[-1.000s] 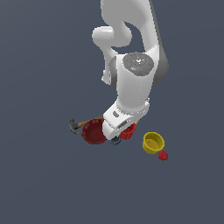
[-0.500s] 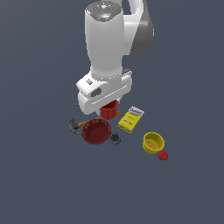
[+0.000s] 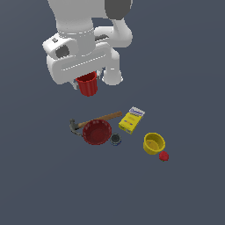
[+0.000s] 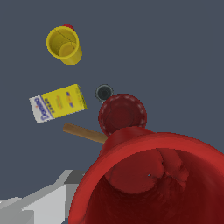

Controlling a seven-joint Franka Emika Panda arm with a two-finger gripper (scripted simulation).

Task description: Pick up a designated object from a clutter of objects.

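Fingers largely hidden behind the wrist grip a bright red, ribbed cup, raised above the clutter.

On the flat grey floor you see hammer, red bowl, dark can, yellow box, yellow cup and red blob.

— How's the feed on your end?

— I get flat, even light, dim overall. No cast shadows on the dark slate ground, no glare.

— Sharpness?

— Edges look jagged, clearly rendered. On the wrist view the red cup fills the near field, its inside lumpy and shaded darker. The white arm shows soft grey shading underneath.
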